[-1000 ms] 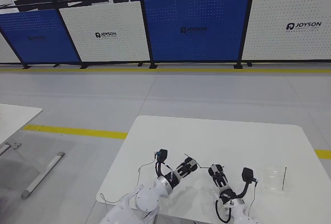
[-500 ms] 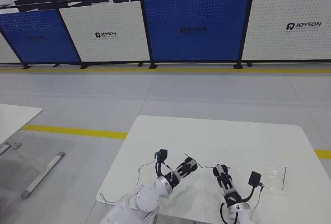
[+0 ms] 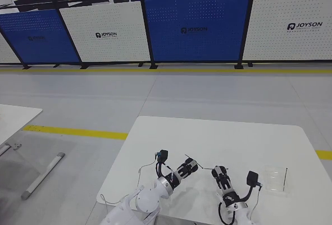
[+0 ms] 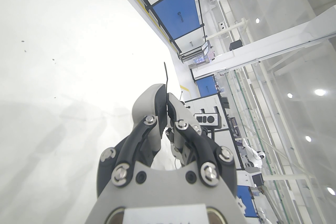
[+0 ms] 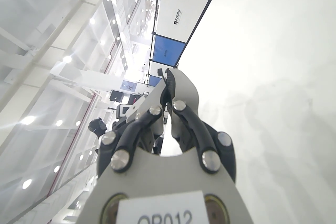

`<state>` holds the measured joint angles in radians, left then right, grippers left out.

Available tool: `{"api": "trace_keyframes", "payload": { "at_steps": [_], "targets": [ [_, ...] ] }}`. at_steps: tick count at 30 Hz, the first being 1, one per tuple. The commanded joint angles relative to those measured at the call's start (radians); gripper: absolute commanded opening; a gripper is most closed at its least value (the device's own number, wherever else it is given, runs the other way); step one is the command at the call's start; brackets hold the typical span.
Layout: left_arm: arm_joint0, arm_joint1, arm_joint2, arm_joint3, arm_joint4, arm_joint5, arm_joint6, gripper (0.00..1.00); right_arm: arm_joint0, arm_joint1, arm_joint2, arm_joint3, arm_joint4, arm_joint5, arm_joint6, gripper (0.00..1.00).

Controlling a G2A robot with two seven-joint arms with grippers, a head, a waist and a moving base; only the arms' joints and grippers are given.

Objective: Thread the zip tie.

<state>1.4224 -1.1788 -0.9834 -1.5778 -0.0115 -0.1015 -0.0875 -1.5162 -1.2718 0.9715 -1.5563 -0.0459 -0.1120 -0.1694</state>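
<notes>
- Your left end effector [image 4: 167, 93] is pinched tight on the zip tie [image 4: 166, 72], thin tail poking out for aiming.
- Your right end effector [image 5: 168, 78] clamps what looks like the head end, with the head facing away from your left end effector.

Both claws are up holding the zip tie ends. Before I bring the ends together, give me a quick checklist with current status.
1. Left claw shut on the zip tie tail: ok.
2. Tail tip sticks out past the left claw's fingertips: ok.
3. Right claw shut just behind the zip tie head: ok.
4. Head exposed beyond the right claw: ok.
5. Tail lined up with the head's slot: cannot tell; the top view shows the claws apart above the table.
6. Clear tray out of the path, off beside the right arm: ok.
</notes>
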Motion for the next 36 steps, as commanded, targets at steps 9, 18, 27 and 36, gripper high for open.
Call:
{"api": "trace_keyframes", "payload": {
  "at_steps": [9,18,27,36],
  "targets": [
    [0.0,0.0,0.0,0.0,0.0,0.0,0.0,0.0,-0.021,-0.006,0.018,-0.009,-0.012,-0.032,0.003,0.0],
    [0.0,0.0,0.0,0.0,0.0,0.0,0.0,0.0,-0.017,-0.016,0.021,-0.01,-0.03,0.003,0.0,0.0],
    [0.0,0.0,0.0,0.0,0.0,0.0,0.0,0.0,-0.007,-0.028,0.011,0.002,-0.051,0.025,0.004,0.0],
    [0.0,0.0,0.0,0.0,0.0,0.0,0.0,0.0,-0.012,-0.035,0.02,0.004,-0.063,0.03,0.011,0.0]
  ]
}}
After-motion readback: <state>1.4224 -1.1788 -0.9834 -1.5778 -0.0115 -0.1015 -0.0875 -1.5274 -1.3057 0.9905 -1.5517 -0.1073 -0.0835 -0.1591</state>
